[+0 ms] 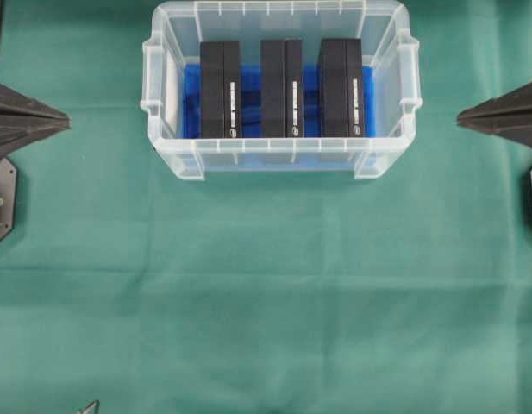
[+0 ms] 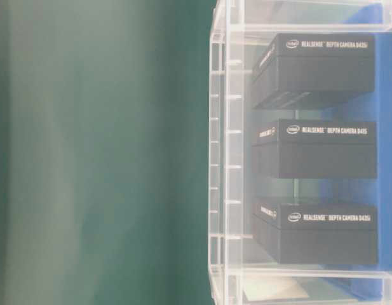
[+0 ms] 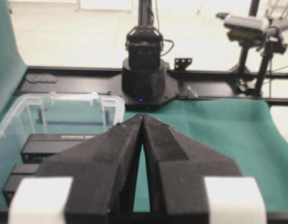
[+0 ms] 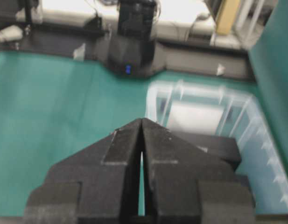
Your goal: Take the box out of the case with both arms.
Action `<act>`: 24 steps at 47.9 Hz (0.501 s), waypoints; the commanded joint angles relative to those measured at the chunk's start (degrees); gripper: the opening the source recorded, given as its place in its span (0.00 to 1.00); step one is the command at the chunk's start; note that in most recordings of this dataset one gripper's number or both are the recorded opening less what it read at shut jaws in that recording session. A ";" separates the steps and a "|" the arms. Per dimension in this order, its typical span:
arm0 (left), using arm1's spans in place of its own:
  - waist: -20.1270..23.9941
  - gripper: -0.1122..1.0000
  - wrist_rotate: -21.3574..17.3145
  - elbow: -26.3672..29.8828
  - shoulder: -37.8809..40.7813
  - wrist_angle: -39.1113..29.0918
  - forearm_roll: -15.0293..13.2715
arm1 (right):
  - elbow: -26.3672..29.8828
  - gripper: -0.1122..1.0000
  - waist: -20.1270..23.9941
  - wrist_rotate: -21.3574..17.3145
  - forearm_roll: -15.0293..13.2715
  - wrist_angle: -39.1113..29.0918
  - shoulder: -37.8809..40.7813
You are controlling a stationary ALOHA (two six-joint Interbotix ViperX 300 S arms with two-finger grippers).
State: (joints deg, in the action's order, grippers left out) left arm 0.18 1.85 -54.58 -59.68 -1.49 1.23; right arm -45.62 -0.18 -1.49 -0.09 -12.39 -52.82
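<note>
Inside the case [image 1: 281,164], toward the far side of the table: three black boxes, stood on edge side by side in a row on the blue liner [image 1: 190,95]. Left box [image 1: 220,89], middle box [image 1: 281,88], right box [image 1: 341,88], each apart from its neighbours by a narrow gap, likely left so fingers could slip in beside one. White lettering along each box, readable in the table-level view as depth camera packaging. None lifted yet; all three sat below the clear rim.

Just outside the case, to either side and well apart from it: left gripper [image 1: 65,122] and right gripper [image 1: 460,119], tips aimed inward toward each other across the case, both in motion. Both pairs of jaws pressed together, clamped on nothing, as seen close up from each wrist camera.

Beneath everything: green cloth [image 1: 266,302], smooth, with faint creases. Beyond the table edge: black frame rail, the base of the opposite arm [image 3: 144,79], camera stands, pale floor.
</note>
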 commanded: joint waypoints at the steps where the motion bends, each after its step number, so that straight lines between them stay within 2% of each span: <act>1: -0.09 0.11 -0.09 5.19 0.35 -4.48 0.26 | 5.10 0.11 -0.09 -0.09 0.18 -1.23 0.97; 12: 0.00 0.11 -0.09 13.45 1.58 -14.77 0.44 | 11.34 0.11 -0.09 -0.09 0.18 -5.71 3.08; 24: -0.09 0.11 0.09 16.79 3.16 -22.59 0.44 | 12.22 0.11 -0.18 -0.18 0.18 -11.43 3.52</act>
State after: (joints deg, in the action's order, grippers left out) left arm 0.09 1.85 -39.81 -57.39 -22.59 1.49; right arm -35.07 -0.18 -1.58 -0.09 -22.24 -49.48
